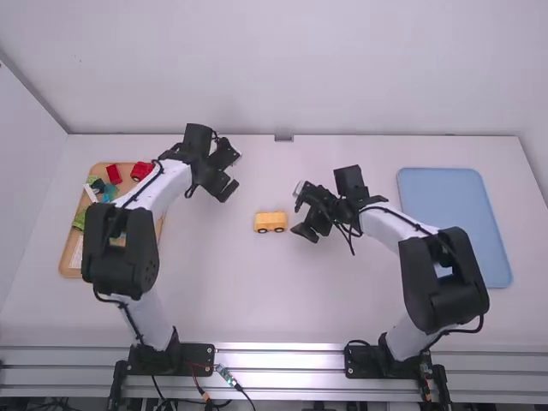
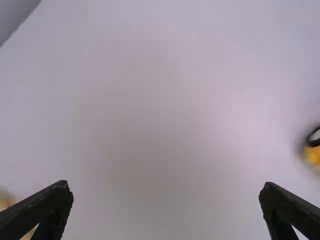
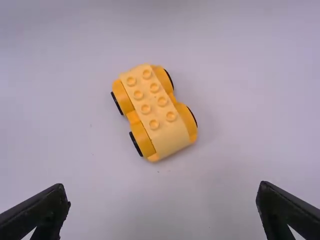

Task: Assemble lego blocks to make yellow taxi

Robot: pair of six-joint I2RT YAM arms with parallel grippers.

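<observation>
One small toy car of plastic bricks (image 1: 271, 223), yellow with black-rimmed wheels, stands upright on the white surface (image 1: 257, 300), near the middle. Its paler top brick (image 3: 150, 105) has eight bare studs in two rows; nothing is stacked on it. Left end effector (image 1: 231, 173), black, two fingers, is released, fingers wide apart and empty; it is over the surface, farther from the arm bases than the car and left of it. Right end effector (image 1: 300, 212), also black, is released too, fingers spread with nothing between; it is near the car, on its right side, not touching. Left side: shallow wooden tray (image 1: 65, 259) partly under the left arm, holding a red block (image 1: 114, 174), a red piece with wheels (image 1: 142, 170), teal pieces (image 1: 109, 193) and green pieces (image 1: 80, 219); exact shapes of the green ones too small to tell. Right side: light blue rectangular tray (image 1: 454, 205), partly behind the right arm.
</observation>
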